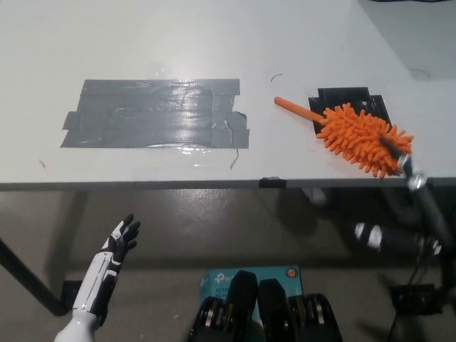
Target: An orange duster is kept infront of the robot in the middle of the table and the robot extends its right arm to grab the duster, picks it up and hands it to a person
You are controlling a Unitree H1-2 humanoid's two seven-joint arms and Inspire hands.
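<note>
Above the table (214, 43), the right hand (393, 148) nears the orange duster (360, 135), not yet gripping.

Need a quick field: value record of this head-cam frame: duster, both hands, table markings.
duster: orange duster lying on the table at its right near edge, handle pointing up-left, head over a black tape patch
right hand: black right hand at the duster's lower right end, open above the fluffy head; not yet grasping
left hand: white left hand resting low at lower left, below the table edge, fingers apart, holding nothing
table markings: large grey tape patch left of centre
handover: not yet begun; no person in view
</note>
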